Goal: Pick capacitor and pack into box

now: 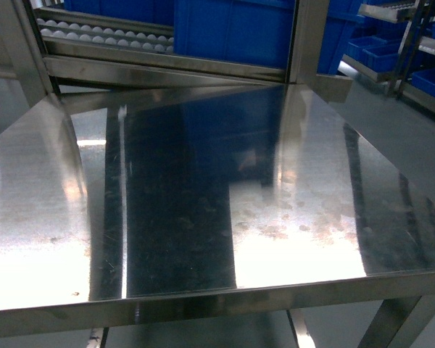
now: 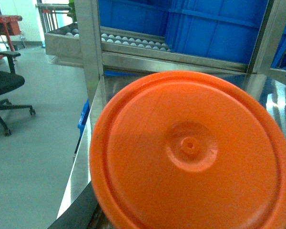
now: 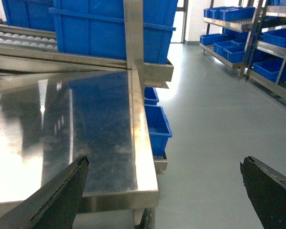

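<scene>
An orange round capacitor [image 2: 190,152], seen end-on with a small nub at its centre, fills most of the left wrist view. It hangs right in front of the camera, over the table's left edge. My left gripper holds it; only one dark finger [image 2: 80,213] shows at its lower left, the rest is hidden behind it. My right gripper [image 3: 164,167] stands open and empty beside the table's right front corner, one finger over the steel top and one over the floor. The box is out of view. Neither gripper shows in the head view.
A bare steel table [image 1: 203,217] lies ahead, with a roller conveyor [image 1: 94,32] and blue bins [image 1: 232,29] behind it. Steel posts [image 3: 133,33] rise at its back. Shelves of blue bins [image 3: 257,43] stand right, and an office chair [image 2: 5,86] left.
</scene>
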`<state>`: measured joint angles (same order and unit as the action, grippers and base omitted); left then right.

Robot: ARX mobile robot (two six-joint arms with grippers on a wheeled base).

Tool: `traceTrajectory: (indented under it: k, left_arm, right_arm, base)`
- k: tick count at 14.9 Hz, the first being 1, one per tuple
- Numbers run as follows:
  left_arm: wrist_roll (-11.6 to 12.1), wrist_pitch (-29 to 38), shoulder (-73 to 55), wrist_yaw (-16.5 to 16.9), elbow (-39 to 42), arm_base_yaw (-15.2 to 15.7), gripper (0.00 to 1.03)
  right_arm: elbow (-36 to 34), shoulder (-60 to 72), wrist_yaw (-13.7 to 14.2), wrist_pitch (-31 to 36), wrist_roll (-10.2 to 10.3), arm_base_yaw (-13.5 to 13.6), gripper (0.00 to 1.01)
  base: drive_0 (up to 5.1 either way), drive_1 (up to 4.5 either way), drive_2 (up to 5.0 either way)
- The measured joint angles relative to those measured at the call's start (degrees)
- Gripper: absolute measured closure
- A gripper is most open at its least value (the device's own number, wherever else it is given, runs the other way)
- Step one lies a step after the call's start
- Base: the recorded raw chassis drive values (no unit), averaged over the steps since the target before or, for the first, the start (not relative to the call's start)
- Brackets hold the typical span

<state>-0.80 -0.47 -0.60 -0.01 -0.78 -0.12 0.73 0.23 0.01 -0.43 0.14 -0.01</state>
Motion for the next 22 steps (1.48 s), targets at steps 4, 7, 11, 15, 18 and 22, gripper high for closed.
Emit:
traceTrajectory:
  k: [4, 7, 11, 15, 18, 22]
  left_arm:
    - [0.0, 0.04, 0.0, -0.02, 0.0, 0.0, 0.58]
    - [0.0, 0.33, 0.0, -0.02, 0.0, 0.0, 0.58]
    - [0.09, 0.11, 0.0, 0.0, 0.0, 0.0, 0.58]
    - [0.2, 0.13, 0.0, -0.07, 0.0, 0.0, 0.58]
    - [0.2, 0.07, 0.0, 0.0, 0.0, 0.0, 0.59]
    - [0.2, 0.07, 0.0, -0.02, 0.0, 0.0, 0.59]
  right_arm:
    - [0.0, 0.0, 0.0, 0.07, 0.0, 0.0, 0.03]
    - [0.0, 0.0, 0.0, 0.31, 0.0, 0.0, 0.03]
    - [0.0, 0.0, 0.0, 0.15, 0.02, 0.0, 0.03]
    - [0.0, 0.0, 0.0, 0.13, 0.02, 0.0, 0.03]
    - [0.0, 0.0, 0.02, 0.13, 0.04, 0.0, 0.03]
    - [0.0, 0.02, -0.02, 0.15, -0.04, 0.0, 0.03]
  base:
    - [0.0, 0.0, 0.0]
    - [0.0, 0.0, 0.0]
    - [0.0, 0.0, 0.0]
    - [0.0, 0.0, 0.0]
    - [0.0, 0.0, 0.0]
    - [0.0, 0.0, 0.0]
